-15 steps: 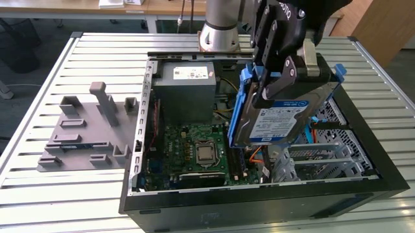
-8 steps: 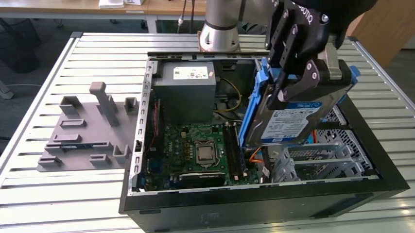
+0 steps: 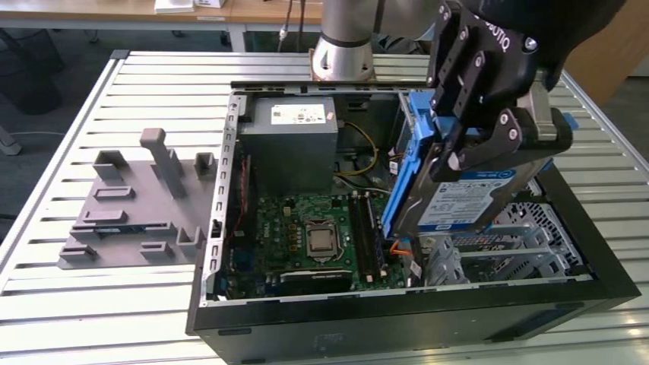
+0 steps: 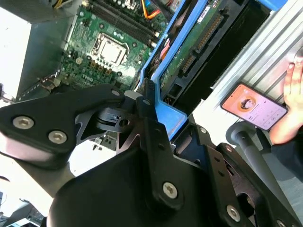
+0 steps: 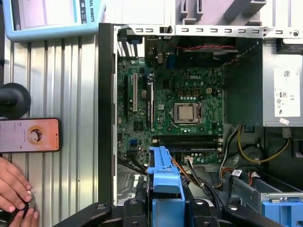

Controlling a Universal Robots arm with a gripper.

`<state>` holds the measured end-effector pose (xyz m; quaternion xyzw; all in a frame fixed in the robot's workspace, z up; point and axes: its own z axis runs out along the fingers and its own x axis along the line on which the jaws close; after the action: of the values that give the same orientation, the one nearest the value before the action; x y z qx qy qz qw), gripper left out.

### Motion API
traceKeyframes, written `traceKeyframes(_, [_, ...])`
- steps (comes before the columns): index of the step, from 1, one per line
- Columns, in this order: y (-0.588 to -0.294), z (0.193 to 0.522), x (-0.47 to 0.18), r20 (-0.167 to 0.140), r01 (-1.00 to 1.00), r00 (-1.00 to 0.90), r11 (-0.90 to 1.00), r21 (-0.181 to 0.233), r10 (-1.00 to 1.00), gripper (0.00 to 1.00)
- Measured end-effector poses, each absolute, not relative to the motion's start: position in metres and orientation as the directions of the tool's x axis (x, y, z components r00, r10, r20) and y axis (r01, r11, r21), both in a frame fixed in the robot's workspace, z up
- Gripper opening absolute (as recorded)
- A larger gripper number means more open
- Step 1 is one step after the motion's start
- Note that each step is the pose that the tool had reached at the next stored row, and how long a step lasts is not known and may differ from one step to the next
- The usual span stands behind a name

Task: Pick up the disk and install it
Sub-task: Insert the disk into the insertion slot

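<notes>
**benchrat:** ok so where's the disk (image 3: 472,205) at right now?

**torx_tom:** Up in the air, in the gripper (image 3: 487,148). The fingers (image 5: 199,210) are clamped on its blue carrier from both sides. You can see the blue frame pinched between them in both wrist views. The drive's tilted steeply, almost on edge, with the white-and-blue label showing in the exterior view.

**benchrat:** over the case or off to the side?

**torx_tom:** Over the open computer case (image 3: 406,319), which lies on its side on the slatted counter (image 3: 102,304). The disk hangs on the exterior view's right half, just beside the motherboard (image 3: 304,228), with its low end down by the metal drive cage (image 3: 507,251). Can't tell if it's touching anything down there. The grey power supply (image 3: 294,141) sits at the far end of the case.

**benchrat:** anything else on the counter?

**torx_tom:** A grey plastic fixture (image 3: 132,205) on the exterior view's left of the case. In the first wrist view there's also a phone (image 5: 31,135) lying outside the case wall, with a person's hand (image 5: 14,196) near it.
</notes>
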<state>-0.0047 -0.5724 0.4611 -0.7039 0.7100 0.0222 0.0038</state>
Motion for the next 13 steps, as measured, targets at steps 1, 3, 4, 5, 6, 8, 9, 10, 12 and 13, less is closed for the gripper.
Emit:
traceKeyframes(1, [-0.572,0.461,-0.002,-0.036,-1.000,-0.009,0.008,0.026,-0.999,0.36])
traceKeyframes(3, [-0.573,0.461,0.002,-0.036,-1.000,-0.009,0.008,0.026,-0.999,0.36])
traceKeyframes(4, [-0.573,0.461,0.004,-0.036,-1.000,-0.009,0.008,0.026,-0.999,0.36])
traceKeyframes(5, [-0.573,0.460,0.006,-0.037,-1.000,-0.009,0.008,0.026,-0.999,0.36])
traceKeyframes(6, [-0.573,0.460,0.008,-0.036,-1.000,-0.009,0.008,0.026,-0.999,0.36])
traceKeyframes(8, [-0.573,0.460,0.012,-0.036,-1.000,-0.009,0.008,0.026,-0.999,0.36])
traceKeyframes(9, [-0.573,0.459,0.014,-0.036,-1.000,-0.009,0.008,0.026,-0.999,0.36])
traceKeyframes(10, [-0.573,0.459,0.015,-0.037,-1.000,-0.009,0.008,0.026,-0.999,0.36])
traceKeyframes(12, [-0.573,0.458,0.019,-0.037,-1.000,-0.009,0.008,0.026,-0.999,0.36])
traceKeyframes(13, [-0.573,0.458,0.020,-0.036,-1.000,-0.009,0.008,0.026,-0.999,0.36])
